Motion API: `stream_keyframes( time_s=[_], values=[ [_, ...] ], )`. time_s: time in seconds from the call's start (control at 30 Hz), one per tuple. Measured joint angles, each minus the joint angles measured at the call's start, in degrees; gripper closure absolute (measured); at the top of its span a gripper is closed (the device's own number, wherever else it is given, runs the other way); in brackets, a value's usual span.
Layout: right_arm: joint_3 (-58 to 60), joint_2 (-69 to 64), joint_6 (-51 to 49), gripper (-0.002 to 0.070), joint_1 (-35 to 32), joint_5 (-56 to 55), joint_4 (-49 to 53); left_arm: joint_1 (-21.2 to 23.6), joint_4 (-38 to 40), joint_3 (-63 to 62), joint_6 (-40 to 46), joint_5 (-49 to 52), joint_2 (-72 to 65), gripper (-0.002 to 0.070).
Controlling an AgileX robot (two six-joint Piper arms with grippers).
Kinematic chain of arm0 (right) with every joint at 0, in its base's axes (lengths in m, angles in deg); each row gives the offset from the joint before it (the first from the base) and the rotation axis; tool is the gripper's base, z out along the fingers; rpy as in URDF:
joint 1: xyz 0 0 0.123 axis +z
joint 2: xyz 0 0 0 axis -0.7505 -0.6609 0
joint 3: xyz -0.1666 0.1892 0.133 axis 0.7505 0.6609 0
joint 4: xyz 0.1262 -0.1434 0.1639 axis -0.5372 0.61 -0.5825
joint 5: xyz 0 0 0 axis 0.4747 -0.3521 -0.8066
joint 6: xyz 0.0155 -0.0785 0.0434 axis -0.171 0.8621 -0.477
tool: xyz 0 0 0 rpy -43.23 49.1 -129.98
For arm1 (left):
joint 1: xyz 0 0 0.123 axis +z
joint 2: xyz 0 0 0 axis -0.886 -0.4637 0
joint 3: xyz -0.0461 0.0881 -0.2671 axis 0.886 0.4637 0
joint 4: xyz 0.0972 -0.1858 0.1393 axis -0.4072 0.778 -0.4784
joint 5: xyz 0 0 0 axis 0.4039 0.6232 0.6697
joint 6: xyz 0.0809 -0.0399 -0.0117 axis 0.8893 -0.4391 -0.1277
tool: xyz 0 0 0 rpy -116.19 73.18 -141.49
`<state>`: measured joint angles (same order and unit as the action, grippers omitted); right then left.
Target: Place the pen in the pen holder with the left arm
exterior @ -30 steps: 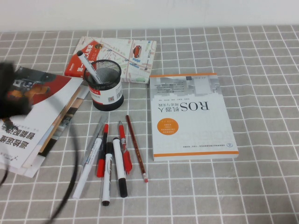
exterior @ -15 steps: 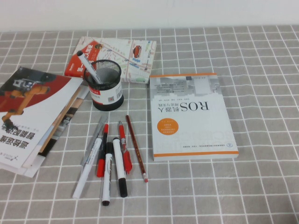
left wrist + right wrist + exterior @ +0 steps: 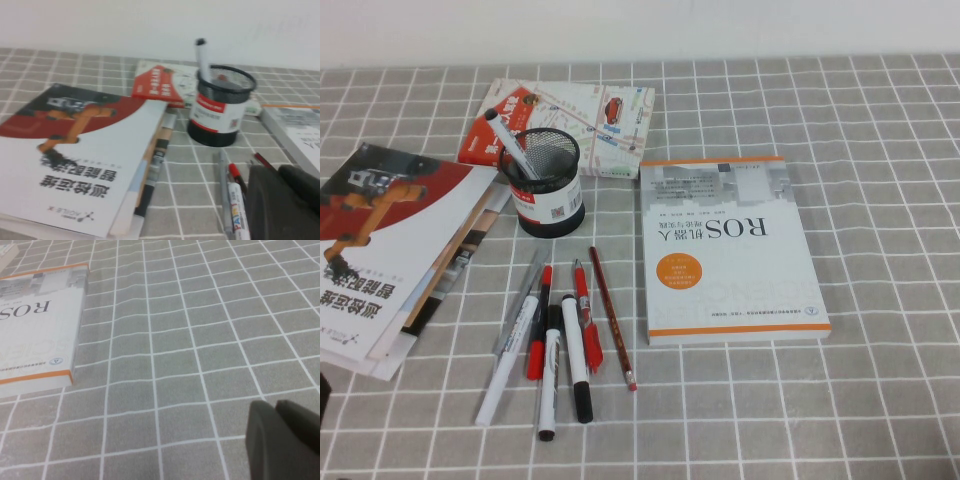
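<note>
High view is showing the pen (image 3: pixel 507 146) standing in the pen holder (image 3: pixel 547 187), so I am judging the placing done, needing only parking: my left jaws (image 3: pixel 280 200), drawn back from that holder, are shut and empty, and my right jaws (image 3: pixel 280 437), well apart from it, look shut and empty too.

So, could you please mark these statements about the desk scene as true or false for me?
1. A white marker with a black cap stands leaning inside the black wire-mesh pen holder. True.
2. The left gripper grips that marker. False: it is shut on nothing, back near the loose pens.
3. The white ROS book lies on the robot's right of the holder. True.
4. The holder lies tipped on its side. False: it stands upright.
5. The right gripper rests on the ROS book. False: it hangs over bare checked cloth beside the book, shut.
</note>
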<state>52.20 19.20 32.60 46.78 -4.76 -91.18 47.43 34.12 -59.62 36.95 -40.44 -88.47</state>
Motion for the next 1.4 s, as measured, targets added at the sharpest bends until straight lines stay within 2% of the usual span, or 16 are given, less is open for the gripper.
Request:
stream_keyframes(
  time_s=[0.13, 0.23, 0.33, 0.83, 1.4],
  values=[
    [0.0, 0.0, 0.0, 0.0691, 0.0, 0.0, 0.0, 3.6, 11.4, 5.1, 11.1, -8.1, 0.0, 0.0676],
    [0.0, 0.0, 0.0, 0.0691, 0.0, 0.0, 0.0, 5.3, 13.6, 7.2, 13.7, -12.9, 0.1, 0.0676],
    [0.0, 0.0, 0.0, 0.0691, 0.0, 0.0, 0.0, 5.6, 14.6, 7.2, 14.6, -13.7, 0.9, 0.0676],
    [0.0, 0.0, 0.0, 0.0691, 0.0, 0.0, 0.0, 5.7, 14.8, 7.2, 18.2, 10.8, 11.6, 0.0676],
    [0.0, 0.0, 0.0, 0.0691, 0.0, 0.0, 0.0, 5.7, 14.6, 7.2, 20.7, 12.2, 11.7, 0.0676]
  ],
)
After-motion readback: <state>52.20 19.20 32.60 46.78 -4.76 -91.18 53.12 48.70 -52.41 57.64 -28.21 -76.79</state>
